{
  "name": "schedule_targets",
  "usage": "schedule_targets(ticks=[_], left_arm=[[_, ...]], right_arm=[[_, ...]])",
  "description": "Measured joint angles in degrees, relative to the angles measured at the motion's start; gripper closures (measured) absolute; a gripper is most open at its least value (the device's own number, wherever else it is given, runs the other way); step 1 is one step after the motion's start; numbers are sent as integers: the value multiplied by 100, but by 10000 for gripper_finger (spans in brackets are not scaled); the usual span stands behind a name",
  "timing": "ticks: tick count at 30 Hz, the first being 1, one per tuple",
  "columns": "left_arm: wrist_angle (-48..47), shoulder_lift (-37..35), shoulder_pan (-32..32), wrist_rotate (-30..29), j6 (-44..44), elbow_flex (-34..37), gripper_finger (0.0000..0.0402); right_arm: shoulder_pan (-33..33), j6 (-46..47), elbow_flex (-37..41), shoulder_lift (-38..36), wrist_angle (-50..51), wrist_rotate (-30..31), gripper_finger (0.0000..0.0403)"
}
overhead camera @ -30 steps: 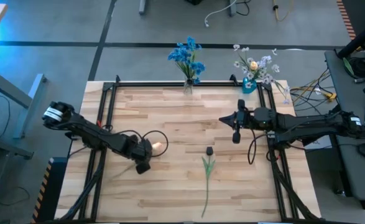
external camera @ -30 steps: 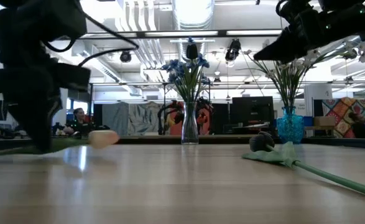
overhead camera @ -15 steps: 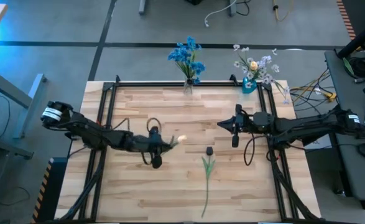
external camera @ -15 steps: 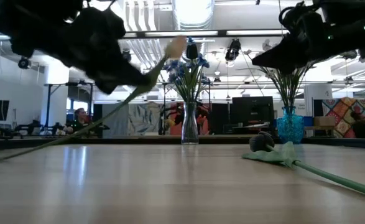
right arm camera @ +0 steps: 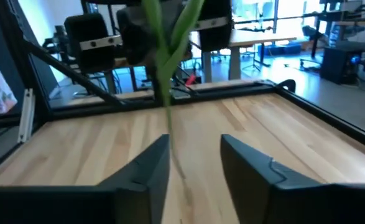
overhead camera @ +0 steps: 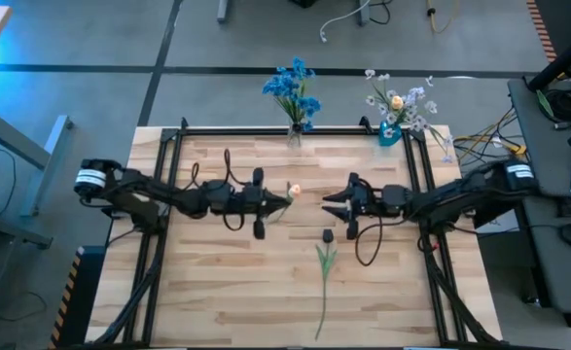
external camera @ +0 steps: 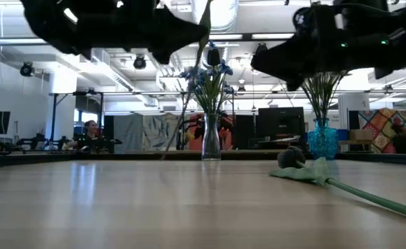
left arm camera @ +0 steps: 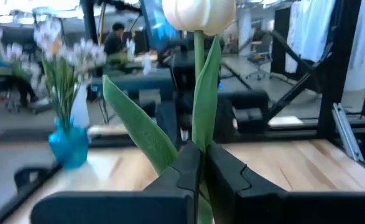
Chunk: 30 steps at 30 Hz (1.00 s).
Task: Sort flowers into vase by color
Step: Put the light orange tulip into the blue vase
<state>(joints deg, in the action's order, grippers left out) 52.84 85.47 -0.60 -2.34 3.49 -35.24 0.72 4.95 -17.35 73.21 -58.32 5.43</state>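
Observation:
A white-headed flower (left arm camera: 198, 12) with a green stem and leaves stands nearly upright above the table's middle, with my left gripper (overhead camera: 273, 200) shut on it. My right gripper (overhead camera: 330, 203) faces it from the right, open and level; the stem (right arm camera: 163, 81) shows just ahead of its parted fingers. A dark-headed flower (overhead camera: 324, 261) lies flat on the table, near of the grippers. At the far edge stand a clear vase (overhead camera: 294, 134) of blue flowers and a blue vase (overhead camera: 389, 134) of white ones. My left gripper pinches the flower's stem (left arm camera: 199, 140) between its two fingers, where the leaves branch off below the head. The fingers come level from the table's left and lie across the stem. The head stands above the fingers and the lower stem slants down below them.
Black frame rails (overhead camera: 164, 194) run along the table's left, right and far edges. Cables loop off both arms over the wood. Bare wood (overhead camera: 217, 292) lies on the near left part of the table.
My left gripper has gone up and toward the table's middle, turning from pointing down to level. The white-headed flower has come off the table with it and swung upright. My right gripper has sunk, moved toward the left gripper and opened.

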Motion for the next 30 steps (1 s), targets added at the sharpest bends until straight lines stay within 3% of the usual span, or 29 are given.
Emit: schedule_targets(ticks=[7,16,24,30], left_arm=[[3,153,240,494,185,-467,401],[57,250,238,549,244,-544,402],[151,262,238,588,226,-549,401],[181,262,238,611,179,-571,397]], right_arm=[[194,-19,-757,908,-602,147,216],[231,-287,-1404,1429,-758,385,225],[240,-356,-1772,1652,-697,415,269],[242,-493,-1848,1602,-662,471,355]])
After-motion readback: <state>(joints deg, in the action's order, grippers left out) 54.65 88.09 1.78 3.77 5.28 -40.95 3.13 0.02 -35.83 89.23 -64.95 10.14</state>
